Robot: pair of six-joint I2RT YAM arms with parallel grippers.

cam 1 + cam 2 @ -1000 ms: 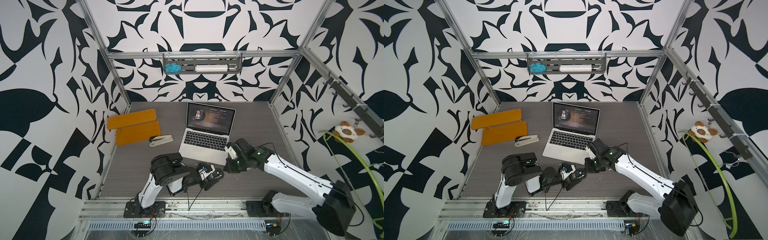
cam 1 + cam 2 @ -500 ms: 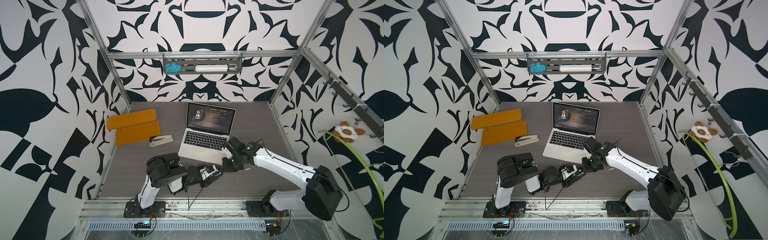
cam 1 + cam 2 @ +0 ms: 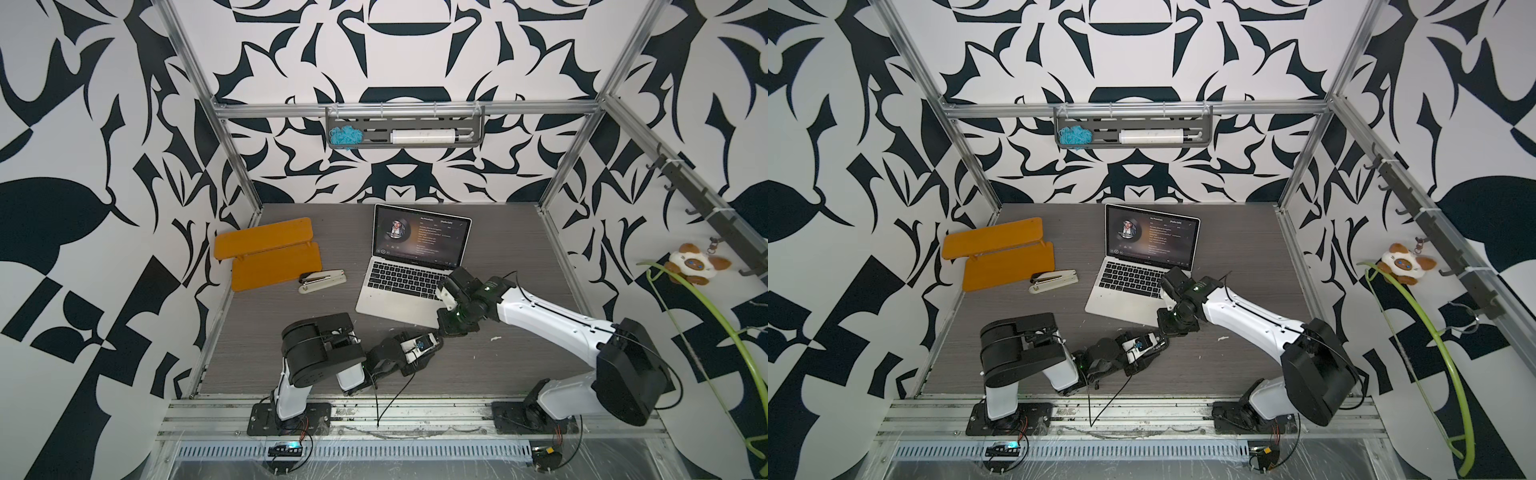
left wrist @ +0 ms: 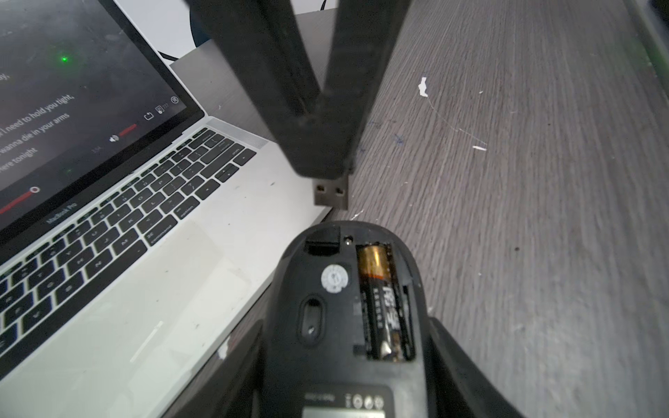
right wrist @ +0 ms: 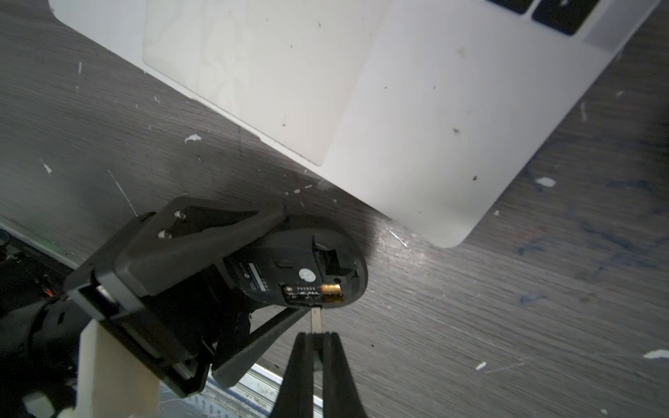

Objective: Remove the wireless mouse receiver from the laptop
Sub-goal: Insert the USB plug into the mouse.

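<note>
Nearest, the left pincer [image 4: 344, 325] stands partly open, clamped around the upturned black mouse [image 5: 307, 267]. Its battery bay is exposed. Just beyond, the right pincer [image 4: 325, 159] is pinched tight on the wireless mouse receiver [image 4: 331, 195], unplugged, its metal plug just beside the mouse. Behind, the laptop [image 4: 108, 325] sits open on the tabletop [image 4: 525, 217].

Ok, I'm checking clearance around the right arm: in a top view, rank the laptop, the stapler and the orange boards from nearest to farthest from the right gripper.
1. The laptop: its front corner lies right beside the right gripper.
2. The stapler: left of the laptop.
3. The orange boards: farthest left, beyond the stapler.
</note>
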